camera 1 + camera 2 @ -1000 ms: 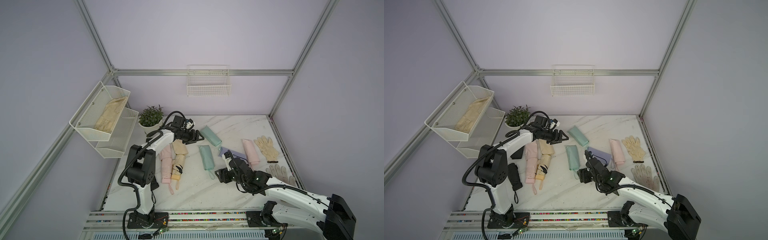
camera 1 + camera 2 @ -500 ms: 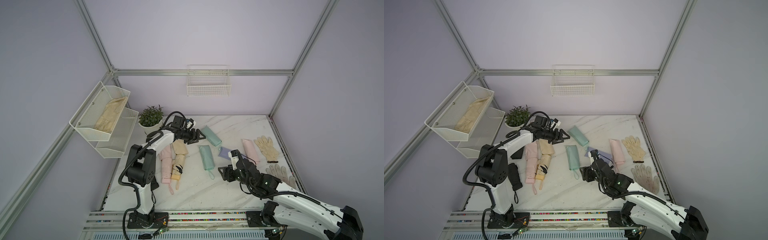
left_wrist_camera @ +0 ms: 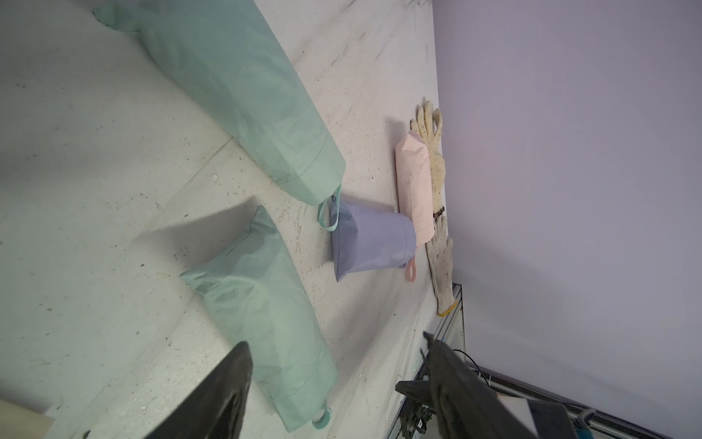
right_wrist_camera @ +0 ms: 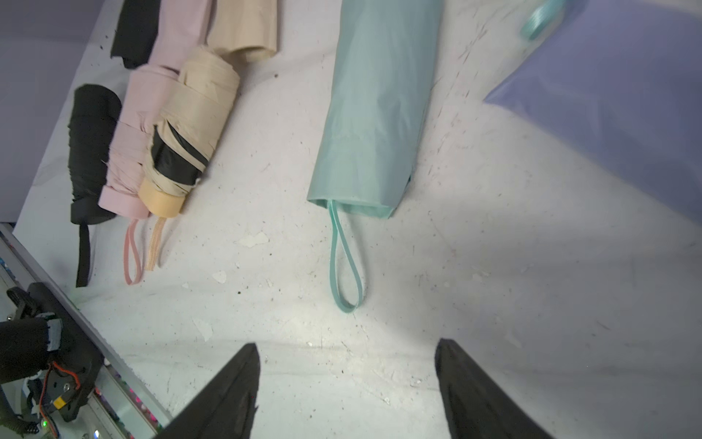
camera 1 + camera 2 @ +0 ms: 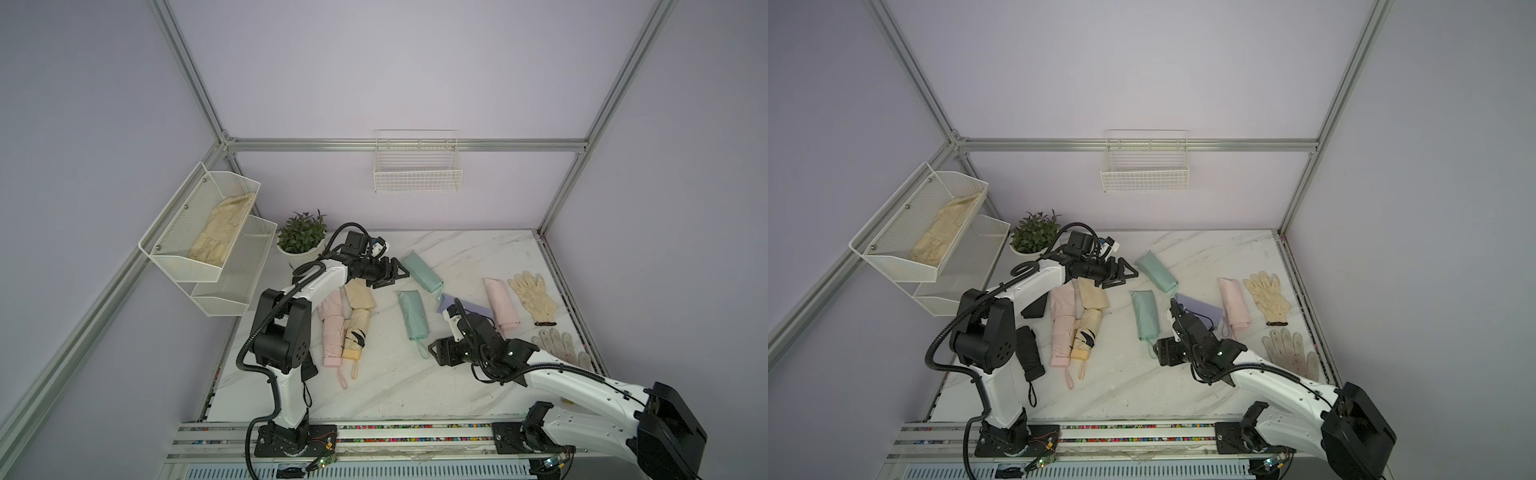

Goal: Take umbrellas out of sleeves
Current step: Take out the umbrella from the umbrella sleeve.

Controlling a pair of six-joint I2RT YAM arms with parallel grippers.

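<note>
While both hover above the desk (image 5: 386,390), the left gripper (image 5: 398,277) stands wide open and empty just beside the far mint sleeve (image 5: 422,272). The right gripper (image 4: 347,346), equally open and empty, faces the wrist loop (image 4: 345,273) of the near mint sleeve (image 4: 372,114). Unsleeved, the pink umbrella (image 4: 129,152), yellow umbrella (image 4: 193,121) and black umbrella (image 4: 91,152) lie side by side toward the desk's left edge.

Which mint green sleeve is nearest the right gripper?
The front mint green sleeve, its wrist loop poking out toward the open right gripper. The other mint green sleeve lies farther back, by the left gripper.
</note>
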